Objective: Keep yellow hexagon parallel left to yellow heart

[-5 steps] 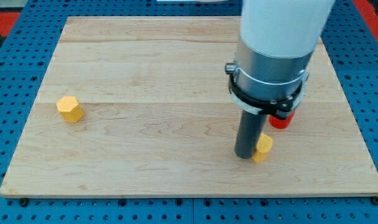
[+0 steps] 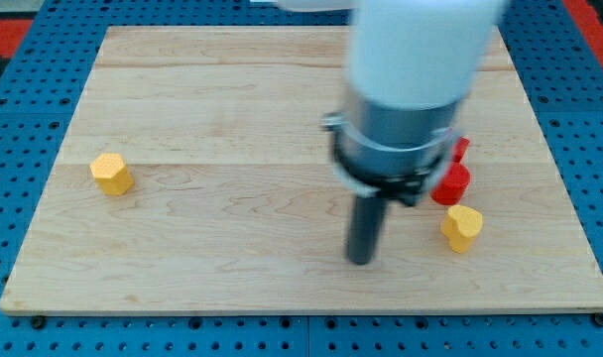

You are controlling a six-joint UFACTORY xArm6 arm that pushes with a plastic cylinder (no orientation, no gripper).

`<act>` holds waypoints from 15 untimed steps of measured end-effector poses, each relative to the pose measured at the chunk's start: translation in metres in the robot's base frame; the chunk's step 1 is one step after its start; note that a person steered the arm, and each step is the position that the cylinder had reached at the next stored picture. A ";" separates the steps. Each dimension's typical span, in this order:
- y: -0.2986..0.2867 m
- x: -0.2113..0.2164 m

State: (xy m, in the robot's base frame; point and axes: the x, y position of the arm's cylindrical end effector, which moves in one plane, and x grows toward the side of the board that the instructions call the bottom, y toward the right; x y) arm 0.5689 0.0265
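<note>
My tip [image 2: 360,261] on pale wooden desk [image 2: 232,109], near bottom edge, right of centre; no jaws on this rig, just blurred dark rod. Small yellow heart block [image 2: 462,227] lies to view's right of tip, apart from it, toward bottom-right corner. Red block [image 2: 450,184], shape unclear, just above heart. Small yellow hexagon block [image 2: 111,174] near left edge, well apart from tip.

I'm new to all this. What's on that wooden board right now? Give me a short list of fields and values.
Board: pale wooden board on a blue pegboard
Yellow hexagon block: near the view's left edge
Yellow heart block: toward the view's lower right
Red blocks: just above the heart, partly hidden, shape unclear
My tip: left of the heart, not touching it, far right of the hexagon
</note>
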 end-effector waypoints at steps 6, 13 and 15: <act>-0.199 0.001; -0.262 -0.009; -0.281 -0.077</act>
State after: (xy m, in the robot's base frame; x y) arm 0.4923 -0.2547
